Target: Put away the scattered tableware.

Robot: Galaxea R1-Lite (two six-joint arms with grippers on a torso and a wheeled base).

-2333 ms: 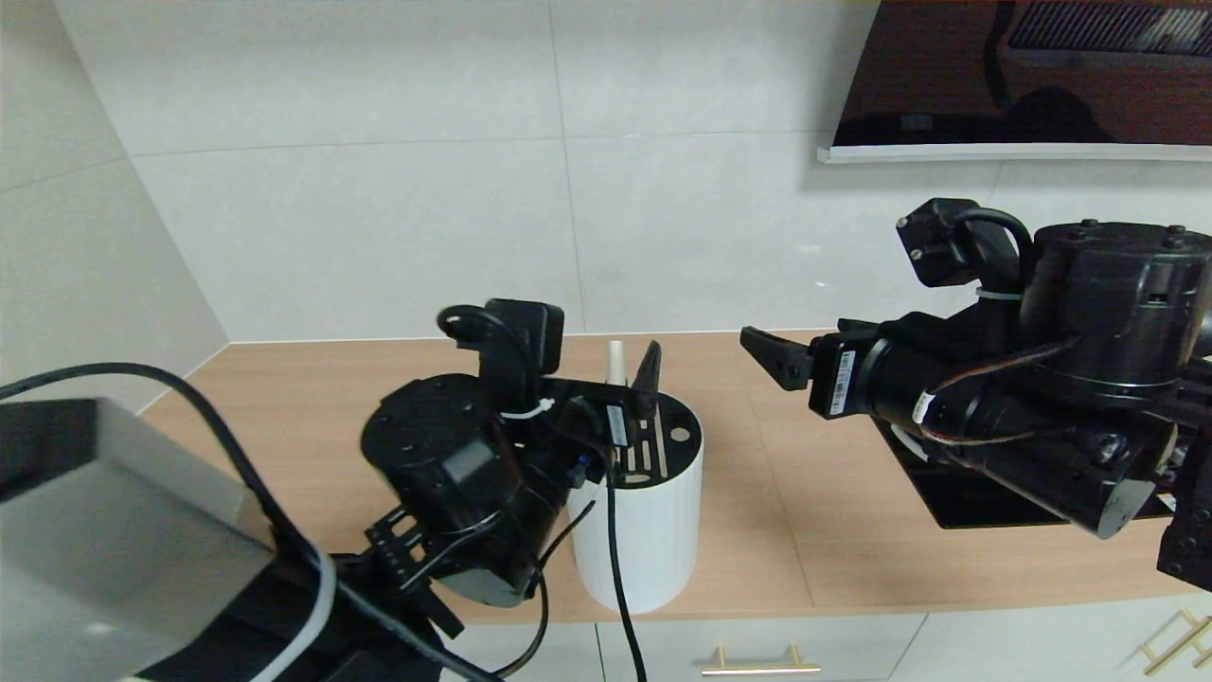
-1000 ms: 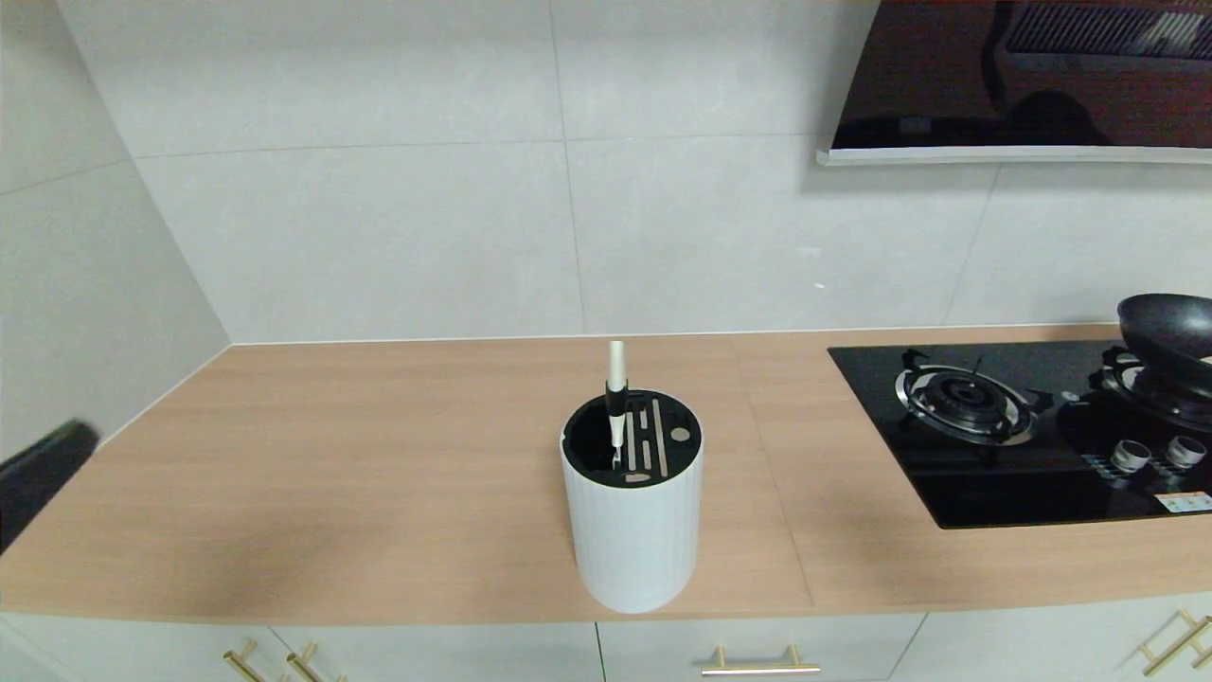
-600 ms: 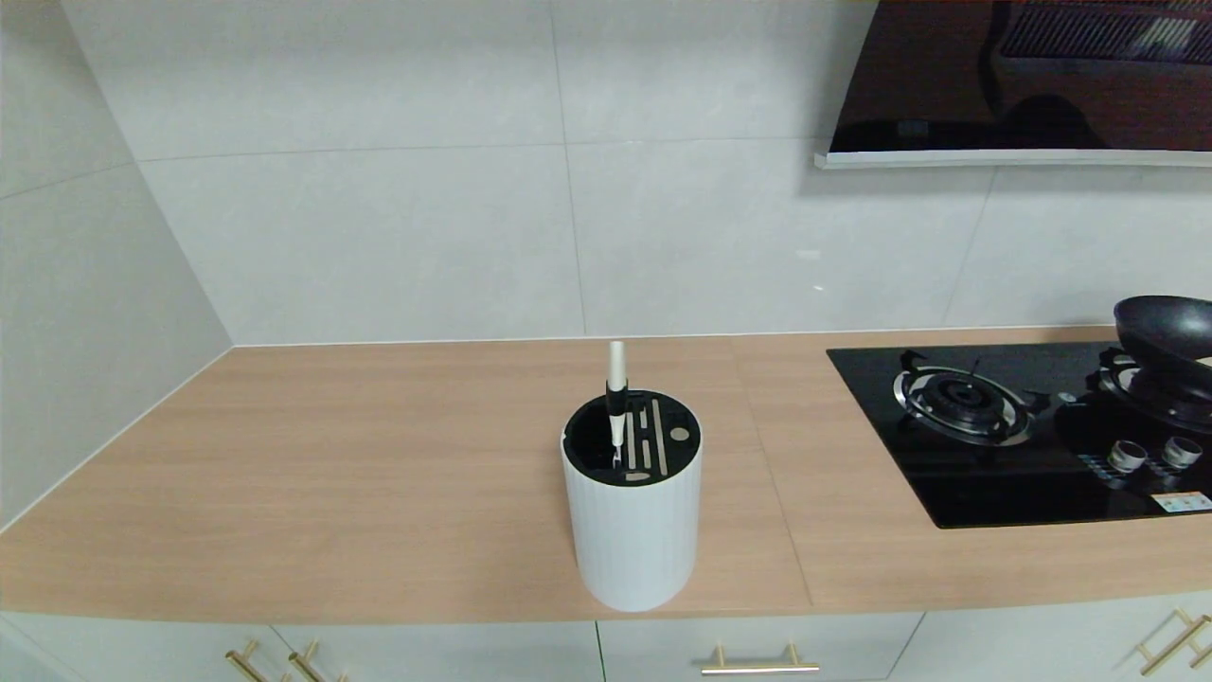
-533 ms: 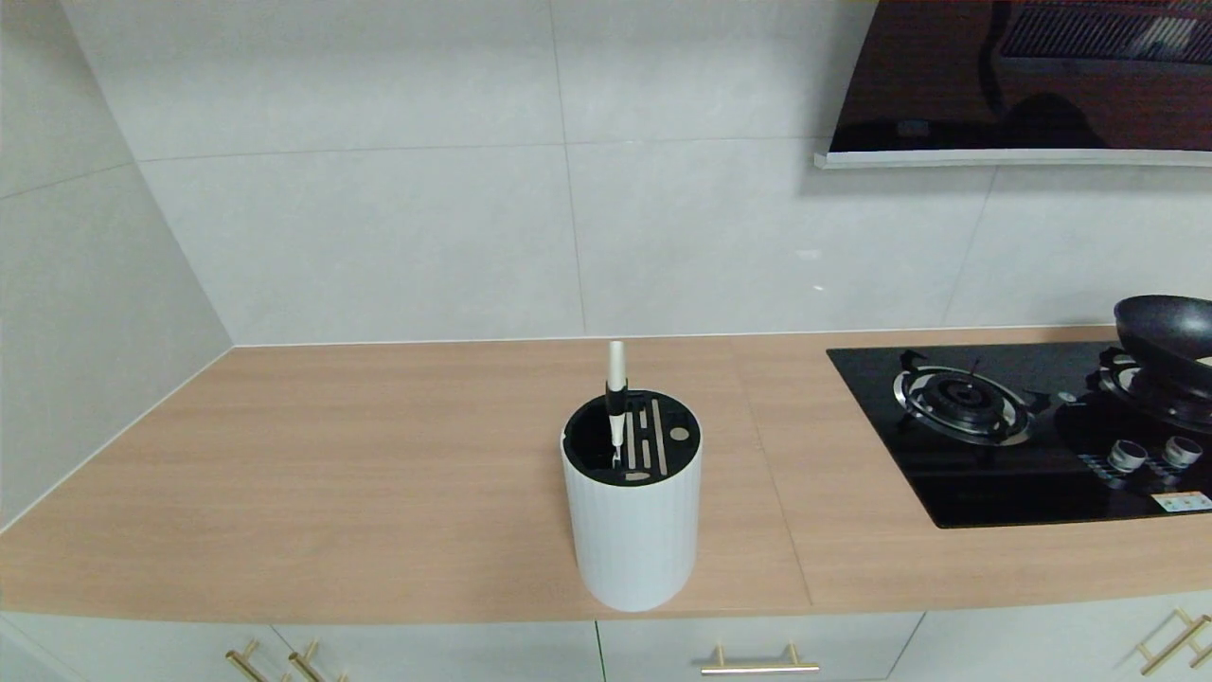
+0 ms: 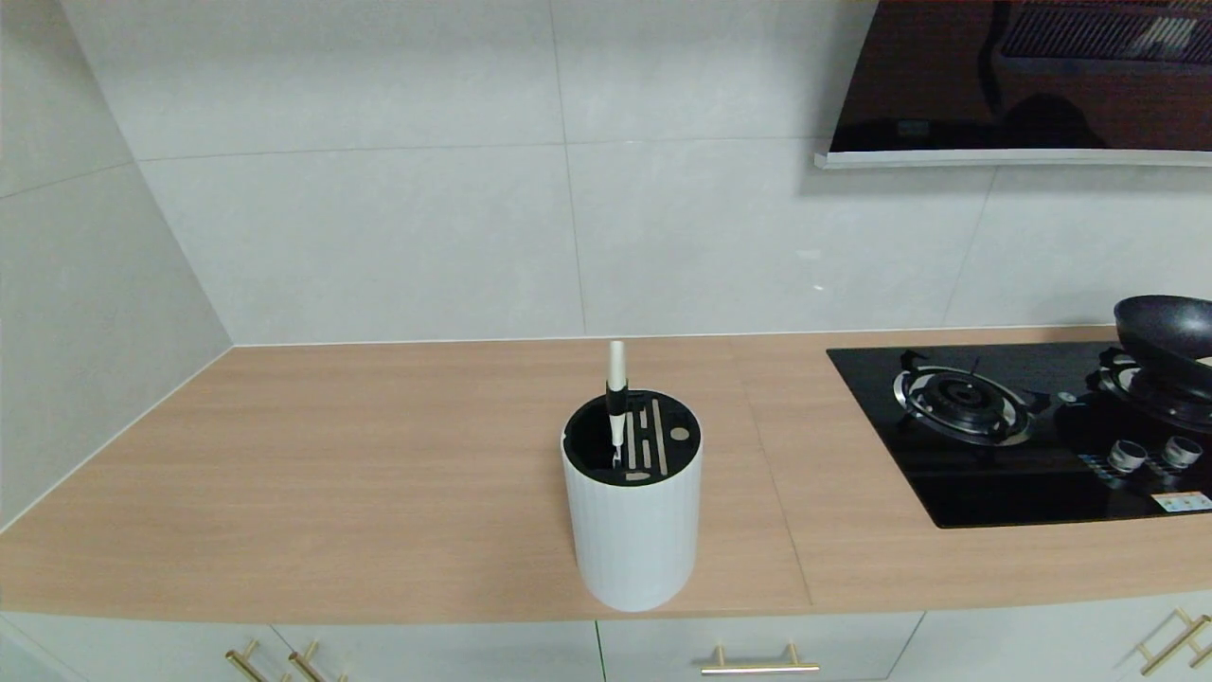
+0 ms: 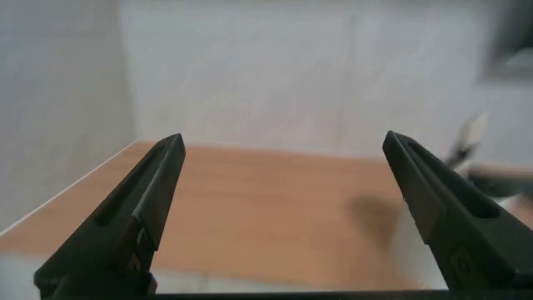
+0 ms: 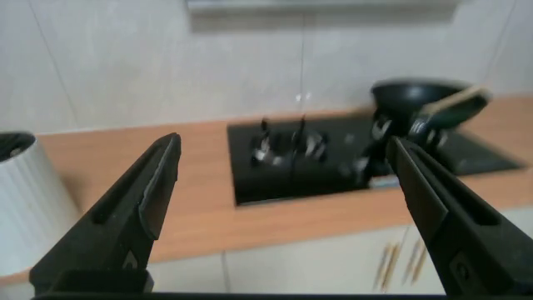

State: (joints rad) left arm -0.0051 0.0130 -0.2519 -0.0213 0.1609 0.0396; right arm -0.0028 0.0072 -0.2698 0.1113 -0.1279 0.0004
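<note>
Item: white cylindrical holder (image 5: pixel 632 530), ribbed wall, black top plate with narrow slots and a wider open compartment on the robot's left side; it stands upright on the bench (image 5: pixel 379 455), near the front edge and about mid-width. Contents: one utensil (image 5: pixel 615 379) with a cream handle and a black collar. It stands upright in the open compartment just beside the slots, with the handle rising above the rim. Its working end is down inside the holder and its kind cannot be told. Bench: light wood grain, running to the corner of the grey tiled wall (image 5: pixel 379 218). Set into the bench on the robot's right, well apart from the holder, is a black gas hob (image 5: pixel 1004 474) with burner rings and two knobs. A black pan (image 5: pixel 1160 327) sits on the far-right burner. Above the hob is a dark range hood (image 5: pixel 1023 85). Below the bench front are pale cabinet doors with brass handles (image 5: pixel 757 660). Left tool (image 6: pixel 283 140): fingers (image 6: pixel 125 225) spread wide apart and holding nothing, with bare bench surface beyond them. Right tool (image 7: pixel 283 140): fingers (image 7: pixel 133 217) likewise spread wide and holding nothing. Beyond them are the hob and pan, and the holder's white wall sits at one side of that view.
</note>
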